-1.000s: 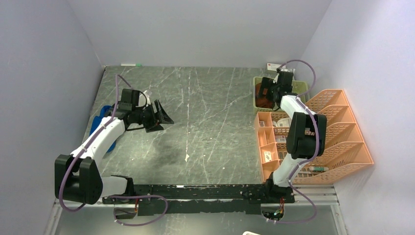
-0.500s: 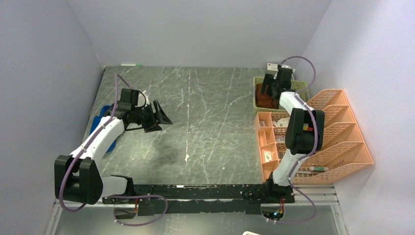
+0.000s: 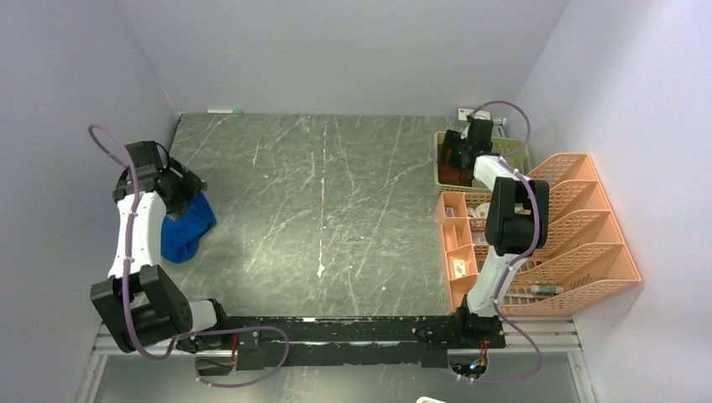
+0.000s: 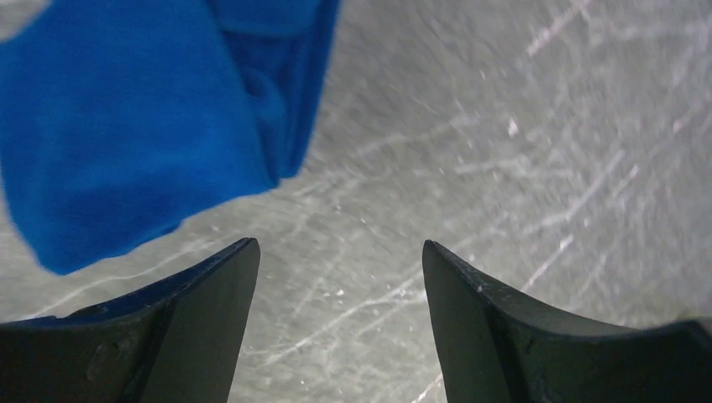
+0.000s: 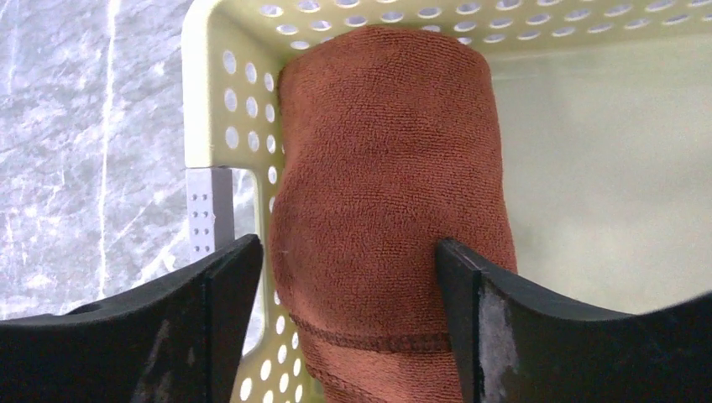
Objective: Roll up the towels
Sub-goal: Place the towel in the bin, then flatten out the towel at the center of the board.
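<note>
The bright blue towel (image 3: 188, 225) lies crumpled at the table's left edge. In the left wrist view it (image 4: 143, 126) fills the upper left. My left gripper (image 3: 185, 181) hovers just beyond the towel, open and empty (image 4: 340, 252), with bare table between its fingers. The rust-brown towel (image 5: 390, 193) lies rolled inside the pale green basket (image 5: 201, 101), against its left wall. It also shows in the top view (image 3: 454, 175). My right gripper (image 3: 458, 155) is above it, open (image 5: 348, 252), with one finger on each side of the roll.
The green basket's rim (image 3: 519, 149) stands at the back right, touching an orange organiser rack (image 3: 554, 227) with small items. A white box (image 3: 468, 113) sits behind the basket. A pen (image 3: 225, 111) lies at the back left. The left wall is close to the left arm.
My left arm has swung from the table's mid-left back to the left edge, over the blue towel. My right gripper has lowered slightly over the basket.
</note>
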You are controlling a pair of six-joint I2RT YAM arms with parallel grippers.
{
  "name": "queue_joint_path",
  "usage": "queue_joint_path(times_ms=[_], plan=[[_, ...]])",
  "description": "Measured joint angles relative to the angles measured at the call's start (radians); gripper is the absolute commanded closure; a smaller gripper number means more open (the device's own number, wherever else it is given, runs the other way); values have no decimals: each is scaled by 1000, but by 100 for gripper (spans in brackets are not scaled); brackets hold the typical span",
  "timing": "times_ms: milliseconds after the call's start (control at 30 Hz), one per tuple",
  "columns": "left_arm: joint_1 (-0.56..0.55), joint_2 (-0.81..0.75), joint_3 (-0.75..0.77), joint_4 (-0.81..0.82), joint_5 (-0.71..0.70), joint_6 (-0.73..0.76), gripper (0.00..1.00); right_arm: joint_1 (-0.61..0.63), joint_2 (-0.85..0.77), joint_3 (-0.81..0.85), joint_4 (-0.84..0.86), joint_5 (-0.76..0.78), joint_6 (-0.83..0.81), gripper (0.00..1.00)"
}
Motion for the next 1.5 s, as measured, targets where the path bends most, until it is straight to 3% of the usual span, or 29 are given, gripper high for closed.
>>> queue_joint_path(times_ms=[100, 300, 333, 400, 533, 700, 800, 967, 1067, 1133, 1167, 1200, 1267, 1367, 1500], plan=[[29, -26, 0, -4, -93, -25, 13, 27, -11, 1, -6, 1, -5, 13], [51, -19, -53, 2, -289, -81, 12, 55, -157, -1, -1, -7, 15, 10], [58, 2, -74, 4, -316, -97, 16, 61, -196, 0, 8, -5, 18, 10], [69, 59, -103, 14, -337, -120, 36, 82, -263, 0, 23, 2, 19, 9], [81, 191, -172, 91, -317, -139, 89, 153, -366, 0, 28, 16, 11, 9], [62, 215, -219, 188, -206, -113, 93, 199, -443, -47, 15, 17, 1, 8], [-60, 188, -175, 196, -210, -95, 93, 202, -489, -92, -7, 20, -2, 8], [-450, 246, 211, 139, -226, -27, 93, 215, -522, -101, -31, 35, -13, 8], [-614, 261, 403, 105, -216, 18, 93, 227, -533, -101, -48, 47, -19, 7], [-668, 246, 464, 74, -214, 40, 93, 232, -539, -101, -55, 53, -24, 7], [-671, 231, 474, 56, -218, 49, 93, 232, -542, -101, -56, 54, -26, 7], [-661, 215, 473, 39, -224, 58, 84, 232, -544, -102, -58, 55, -28, 7], [-608, 177, 443, 10, -231, 86, 47, 232, -546, -103, -57, 53, -34, 7], [-530, 152, 360, -11, -233, 129, 14, 240, -546, -114, -56, 46, -38, 5], [-502, 170, 223, -41, -233, 156, 0, 325, -521, -123, -40, 59, -61, 0]])
